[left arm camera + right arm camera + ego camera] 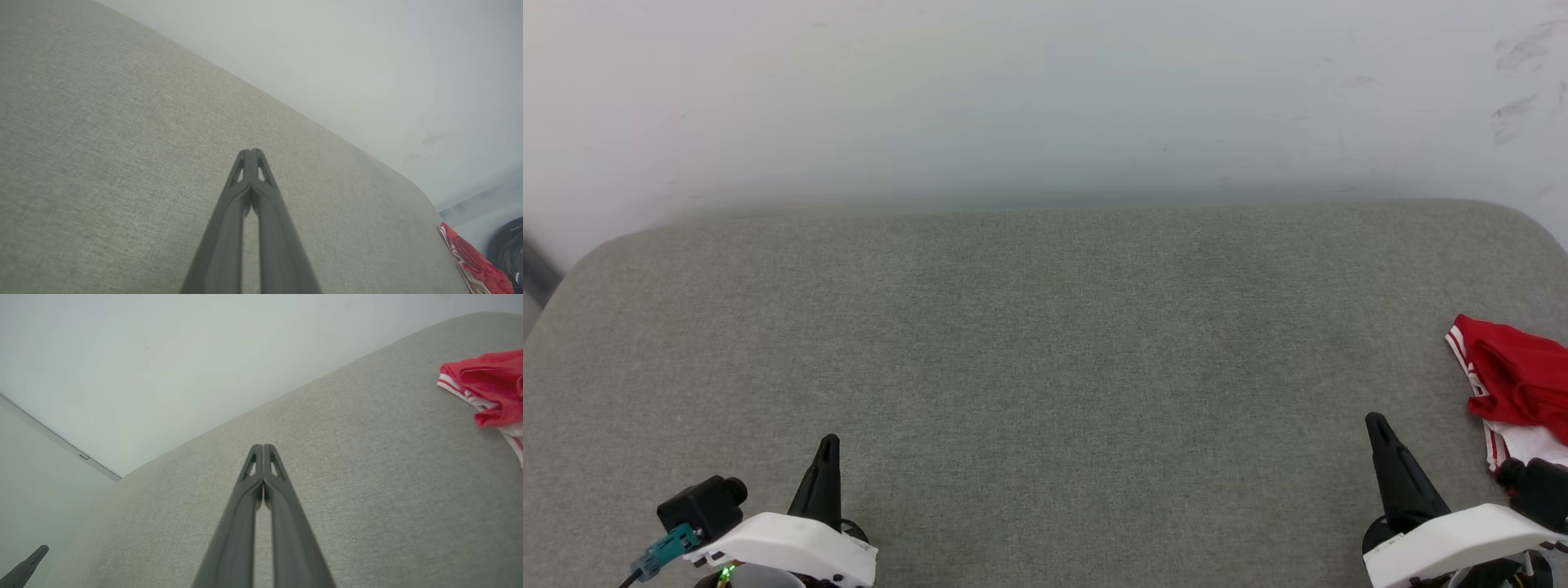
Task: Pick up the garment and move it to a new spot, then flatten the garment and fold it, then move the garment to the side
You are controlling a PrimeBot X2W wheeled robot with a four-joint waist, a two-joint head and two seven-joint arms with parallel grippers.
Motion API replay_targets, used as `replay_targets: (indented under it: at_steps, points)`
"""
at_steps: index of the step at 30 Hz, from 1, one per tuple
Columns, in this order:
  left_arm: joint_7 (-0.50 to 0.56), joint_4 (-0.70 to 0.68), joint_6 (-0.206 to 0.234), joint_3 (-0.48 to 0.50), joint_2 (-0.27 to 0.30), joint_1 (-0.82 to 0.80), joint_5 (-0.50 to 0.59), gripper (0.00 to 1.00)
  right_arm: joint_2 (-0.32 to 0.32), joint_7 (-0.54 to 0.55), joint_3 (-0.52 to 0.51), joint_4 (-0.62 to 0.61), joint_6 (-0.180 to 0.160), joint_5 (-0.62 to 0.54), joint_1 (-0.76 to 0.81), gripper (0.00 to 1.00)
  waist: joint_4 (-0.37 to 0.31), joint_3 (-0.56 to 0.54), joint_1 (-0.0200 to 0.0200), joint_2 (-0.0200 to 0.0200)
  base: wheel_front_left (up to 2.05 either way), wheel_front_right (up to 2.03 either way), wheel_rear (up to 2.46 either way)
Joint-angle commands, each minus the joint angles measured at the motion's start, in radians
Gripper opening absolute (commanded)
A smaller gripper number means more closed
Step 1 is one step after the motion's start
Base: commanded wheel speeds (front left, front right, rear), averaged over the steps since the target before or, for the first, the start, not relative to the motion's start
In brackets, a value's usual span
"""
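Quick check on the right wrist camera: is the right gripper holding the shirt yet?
No: the right gripper is shut on nothing above the grey cushion, and the garment lies apart from it.

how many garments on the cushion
1: the red garment, bunched at the right edge of the grey cushion; the picture cuts it off, so more may lie beyond.

The left gripper and right gripper have long, tapering black fingers with slotted tips. Rounded white shells cover both wrists. The left one carries a black camera block, a teal plug and a small green light.
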Motion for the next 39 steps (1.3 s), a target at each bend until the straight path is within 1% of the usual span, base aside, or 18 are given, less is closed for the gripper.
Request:
replay_targets:
  at_steps: [1, 17, 18, 39]
  points:
    - [0.006, -0.011, -0.007, 0.014, 0.002, -0.032, -0.024, 0.0, 0.001, 0.0, -0.003, -0.007, 0.0, 0.03, -0.036, 0.0, 0.0, 0.0, 0.0, 0.0, 0.0, 0.0, 0.0]
    - [0.064, -0.008, -0.041, 0.072, -0.029, -0.045, -0.212, 0.0, 0.002, 0.018, -0.016, 0.036, 0.0, 0.265, -0.068, 0.0, 0.003, 0.002, 0.0, 0.0, 0.0, 0.0, 0.0]
    - [0.073, -0.007, -0.047, 0.082, -0.035, -0.048, -0.243, 0.0, 0.002, 0.021, -0.018, 0.043, 0.0, 0.305, -0.072, 0.0, 0.003, 0.003, 0.0, 0.0, 0.0, 0.0, 0.0]
    - [0.135, -0.003, -0.084, 0.144, -0.069, -0.061, -0.442, 0.0, 0.004, 0.041, -0.032, 0.089, 0.0, 0.554, -0.106, 0.0, 0.006, 0.006, 0.0, 0.0, 0.0, 0.0, 0.0]
